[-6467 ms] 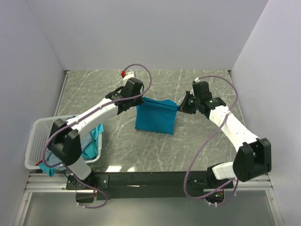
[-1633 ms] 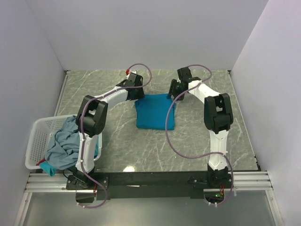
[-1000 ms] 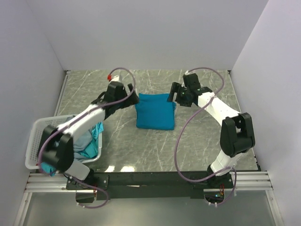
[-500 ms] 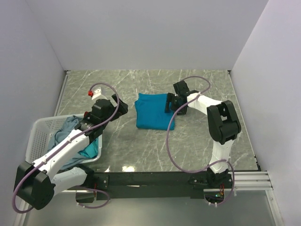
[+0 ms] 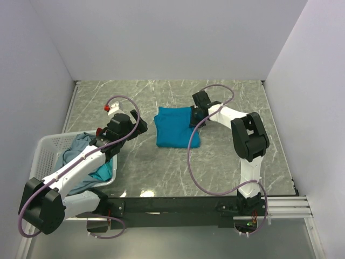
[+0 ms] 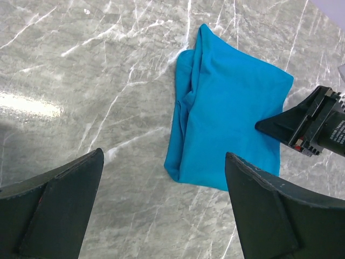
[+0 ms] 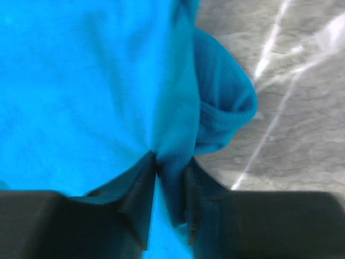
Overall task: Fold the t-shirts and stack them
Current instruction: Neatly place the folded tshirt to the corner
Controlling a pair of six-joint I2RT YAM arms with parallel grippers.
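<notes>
Right wrist view alone shows the right gripper (image 7: 164,162) closed on a pinch of the folded blue t-shirt (image 7: 81,81) at its edge. In the left wrist view, the left gripper (image 6: 163,156) is seen spread wide and empty above the open marble table (image 6: 81,81). From the top external view, one t-shirt is counted mid-table. A grey-blue t-shirt (image 5: 80,147) and a teal t-shirt (image 5: 105,170) are heaped in one white basket (image 5: 39,167) at the left edge.

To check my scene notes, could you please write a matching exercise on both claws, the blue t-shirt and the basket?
1. left claw
2. right claw
3. folded bright blue cloth t-shirt
4. white plastic lattice basket

a. holds crumpled shirts
b. lies on the marble table
c. open, empty
d. shut on the t-shirt's edge

Pairs: 1-c, 2-d, 3-b, 4-a
</notes>
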